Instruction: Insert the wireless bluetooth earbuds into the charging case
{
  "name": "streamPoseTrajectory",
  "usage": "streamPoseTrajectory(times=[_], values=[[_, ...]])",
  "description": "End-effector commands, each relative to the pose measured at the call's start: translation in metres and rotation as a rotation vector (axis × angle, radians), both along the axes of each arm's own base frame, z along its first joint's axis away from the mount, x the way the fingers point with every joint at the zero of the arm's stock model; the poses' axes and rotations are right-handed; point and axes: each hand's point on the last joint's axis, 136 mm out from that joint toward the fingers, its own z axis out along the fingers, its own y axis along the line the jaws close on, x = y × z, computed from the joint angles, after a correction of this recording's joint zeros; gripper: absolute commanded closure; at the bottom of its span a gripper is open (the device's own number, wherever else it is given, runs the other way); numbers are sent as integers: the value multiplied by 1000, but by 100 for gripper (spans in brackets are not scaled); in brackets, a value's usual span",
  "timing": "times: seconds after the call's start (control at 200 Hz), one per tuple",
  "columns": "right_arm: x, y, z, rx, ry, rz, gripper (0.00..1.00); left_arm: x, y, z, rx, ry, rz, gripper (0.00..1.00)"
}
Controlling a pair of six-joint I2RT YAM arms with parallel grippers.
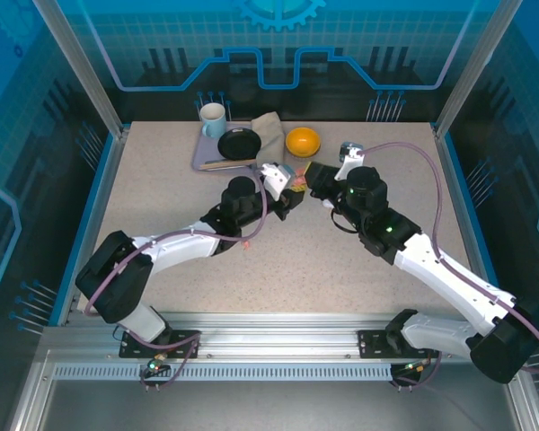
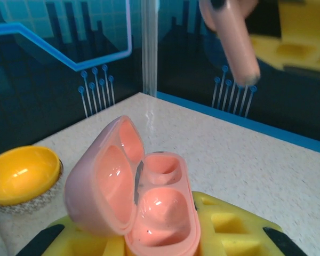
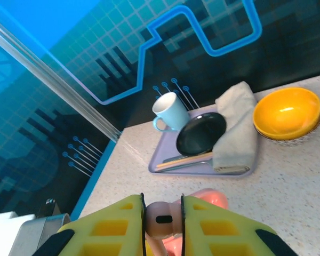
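Holding a pink earbud beside the open case

The left fingers [image 2: 218, 224] are closed narrowly on the base of the charging case [image 2: 149, 197]. Its lid is swung open to the left, so that two moulded wells are exposed. The right fingers [image 3: 194, 224] are pinched on the head of a salmon-pink earbud [image 3: 161, 218], and its stem is left free. In the left wrist view the earbud is seen above and to the right of the case, apart from it. Both sets of fingers are seen close together over the middle of the table [image 1: 341, 260], near a yellow bowl [image 3: 285, 114]. Behind, a tray [image 3: 197, 170] is loaded with a mug [image 3: 168, 109], a black plate [image 3: 200, 133] and a folded cloth [image 3: 234, 128].
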Motion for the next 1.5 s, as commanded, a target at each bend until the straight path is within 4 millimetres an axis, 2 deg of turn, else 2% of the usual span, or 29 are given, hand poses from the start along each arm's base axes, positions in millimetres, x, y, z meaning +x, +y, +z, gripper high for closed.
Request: streamPoseTrajectory(times=[0.0,0.225,0.325,0.345,0.425,0.595,0.985,1.496], values=[[-1,-1,30,67,-117,13,80,13,0,41,-61,-114,81,100],[0,-3,35,92,-151,2,81,15,-8,62,-99,-144,88,100],[1,-4,30,91,-143,-8,81,13,-11,69,-107,-153,82,100],[1,-4,38,110,-167,-10,81,12,-11,69,-108,-154,79,100],[3,-5,38,122,-169,-18,81,10,-14,73,-112,-157,74,100],[5,-7,40,144,-174,-27,81,10,-17,75,-110,-157,71,100],[11,-9,26,164,-130,-32,82,8,-19,79,-112,-162,68,100],[14,2,15,128,-104,14,84,7,-21,81,-112,-167,57,100]])
